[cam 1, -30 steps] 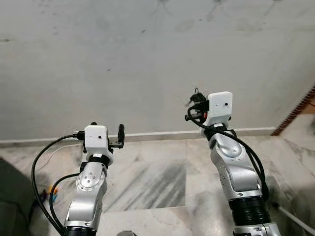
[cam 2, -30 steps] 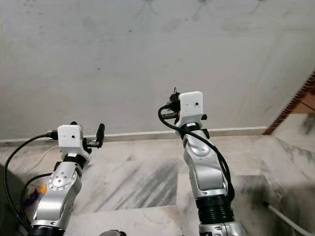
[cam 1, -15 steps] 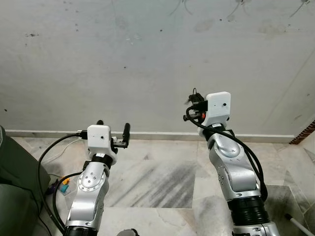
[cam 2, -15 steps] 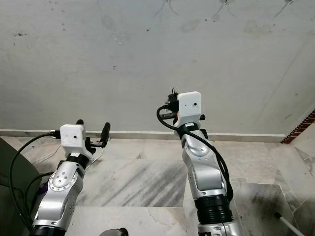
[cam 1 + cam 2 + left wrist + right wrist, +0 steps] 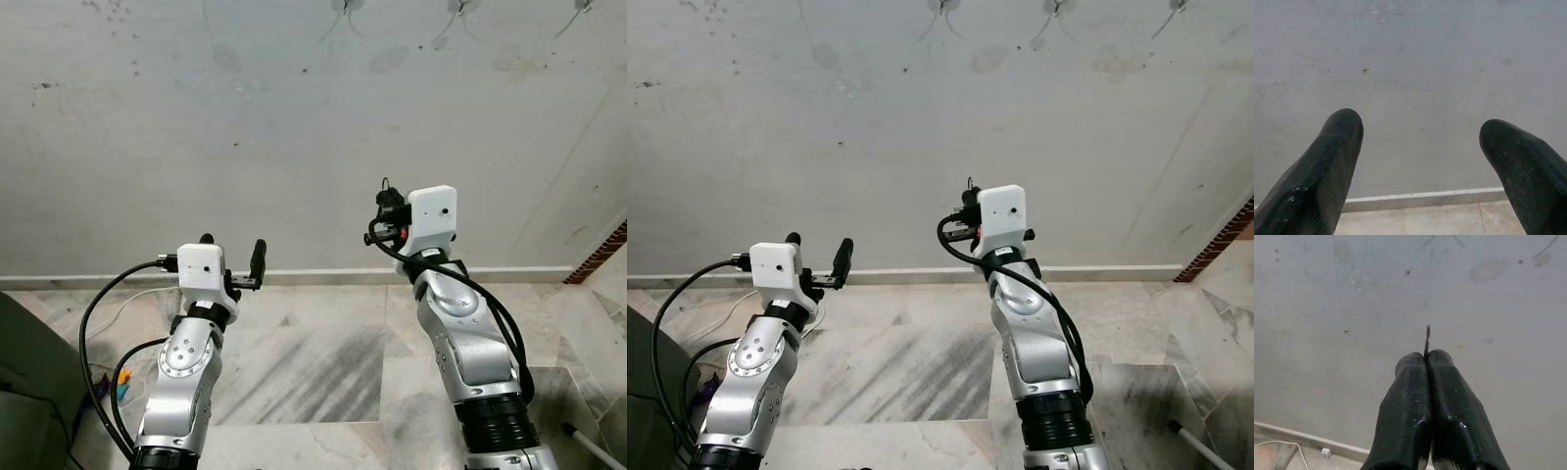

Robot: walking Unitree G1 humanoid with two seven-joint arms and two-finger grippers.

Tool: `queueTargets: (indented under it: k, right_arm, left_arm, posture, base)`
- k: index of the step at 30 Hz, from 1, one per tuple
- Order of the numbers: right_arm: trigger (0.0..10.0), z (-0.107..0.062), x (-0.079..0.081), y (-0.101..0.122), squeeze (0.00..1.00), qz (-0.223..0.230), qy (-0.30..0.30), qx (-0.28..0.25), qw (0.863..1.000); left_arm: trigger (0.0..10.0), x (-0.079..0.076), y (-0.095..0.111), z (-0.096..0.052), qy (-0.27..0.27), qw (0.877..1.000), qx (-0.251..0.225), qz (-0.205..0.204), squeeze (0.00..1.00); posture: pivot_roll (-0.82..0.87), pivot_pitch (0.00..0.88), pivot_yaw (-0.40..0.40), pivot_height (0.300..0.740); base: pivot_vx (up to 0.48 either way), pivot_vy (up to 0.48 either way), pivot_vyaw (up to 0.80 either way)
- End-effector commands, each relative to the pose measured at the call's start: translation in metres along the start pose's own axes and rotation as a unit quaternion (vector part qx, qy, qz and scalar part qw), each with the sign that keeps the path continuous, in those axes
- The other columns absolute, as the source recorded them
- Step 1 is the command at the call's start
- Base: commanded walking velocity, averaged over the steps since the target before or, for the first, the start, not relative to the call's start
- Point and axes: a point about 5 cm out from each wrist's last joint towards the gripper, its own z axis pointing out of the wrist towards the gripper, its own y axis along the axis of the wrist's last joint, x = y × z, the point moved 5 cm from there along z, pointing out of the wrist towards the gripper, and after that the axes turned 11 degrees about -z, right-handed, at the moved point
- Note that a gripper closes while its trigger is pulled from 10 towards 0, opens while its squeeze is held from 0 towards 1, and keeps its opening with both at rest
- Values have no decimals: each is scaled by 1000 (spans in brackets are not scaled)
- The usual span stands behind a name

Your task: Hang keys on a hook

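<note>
My right gripper (image 5: 386, 202) is raised in front of the grey wall and is shut on a thin metal piece of the keys (image 5: 1427, 337), which sticks up just past the fingertips (image 5: 1415, 363). Most of the keys is hidden by the gripper. Several small wire hooks (image 5: 350, 6) (image 5: 460, 8) sit high on the wall at the top edge of the picture, well above the right gripper. Lower down on the left, my left gripper (image 5: 233, 253) is open, with its two fingers (image 5: 1344, 122) wide apart and only wall between them.
A white skirting strip (image 5: 313, 276) runs along the foot of the wall (image 5: 196, 117) above a marble floor (image 5: 313, 362). A dark object (image 5: 20, 392) and loose cables (image 5: 113, 382) lie at the lower left. A brick edge (image 5: 600, 253) stands at the right.
The whole picture has shifted, so the camera moved; the hooks now sit along the top edge. Both arms keep the same pose and the right gripper stays shut on the keys.
</note>
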Motion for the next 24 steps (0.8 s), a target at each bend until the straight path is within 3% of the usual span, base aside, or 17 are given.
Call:
queueTargets:
  k: [1, 24]
  right_arm:
    - [10000, 0, 4, 8, 0, -4, 6, -15, 1000]
    - [10000, 2, 15, 12, 0, -14, 33, -31, 999]
  left_arm:
    - [10000, 3, 5, 0, 1, 1000, -7, 3, 0]
    - [10000, 6, 4, 2, 7, 1000, -7, 5, 0]
  posture:
    - [9, 114, 17, 740]
    - [10, 95, 13, 740]
  base:
    - [405, 0, 0]
    - [412, 0, 0]
